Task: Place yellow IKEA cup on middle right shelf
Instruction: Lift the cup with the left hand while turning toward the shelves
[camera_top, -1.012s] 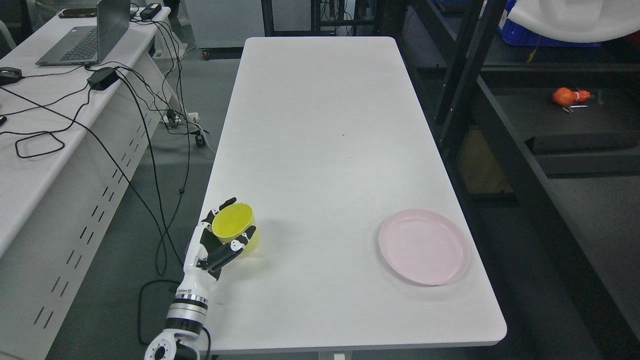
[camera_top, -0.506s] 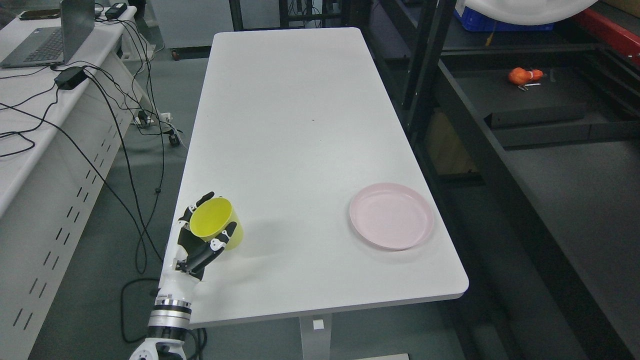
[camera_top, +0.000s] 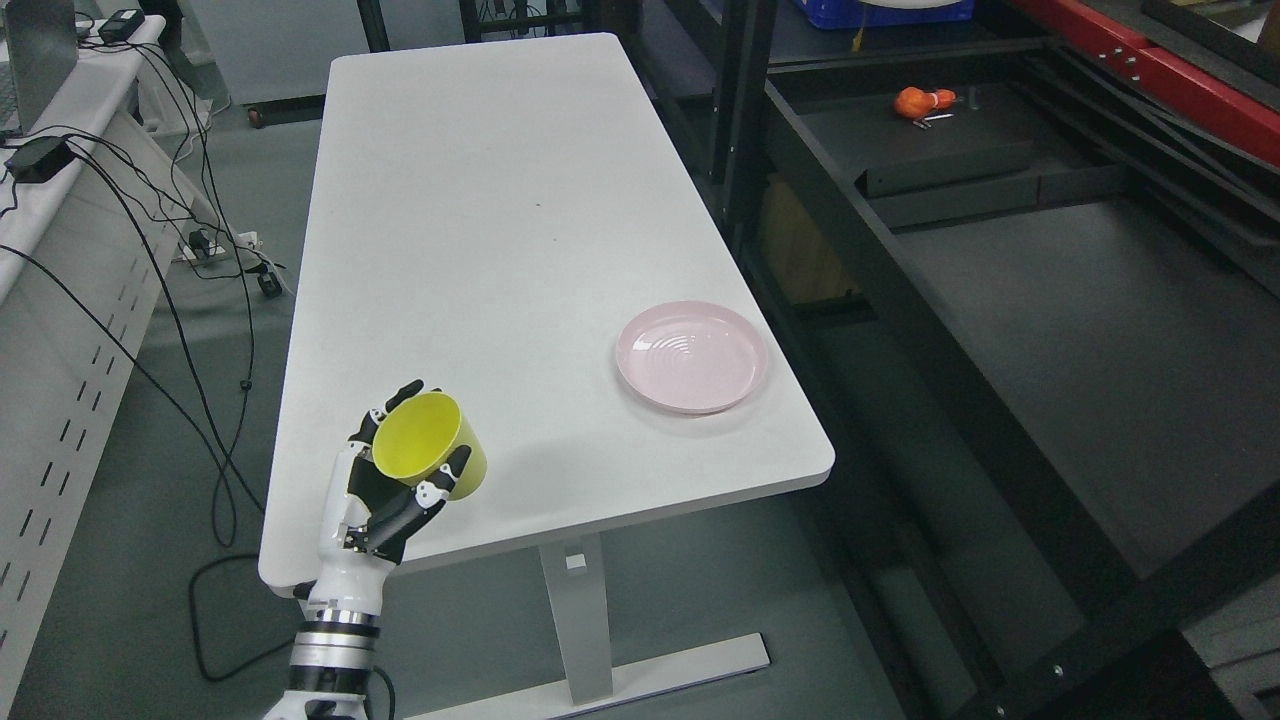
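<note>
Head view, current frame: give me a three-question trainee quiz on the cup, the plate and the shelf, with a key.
1. True or false: the left hand holds the yellow cup.
2. Where does the pink plate lie?
A. on the black shelf
B. on the white table, near its right edge
C. on the floor
3. Fill in: the small orange object lies at the far end of the ______.

Key
1. True: the fingers wrap the cup's wall, its mouth tilted toward the camera.
2. B: the plate is empty and apart from the cup.
3. Shelf: the cup is not on it yet.
</note>
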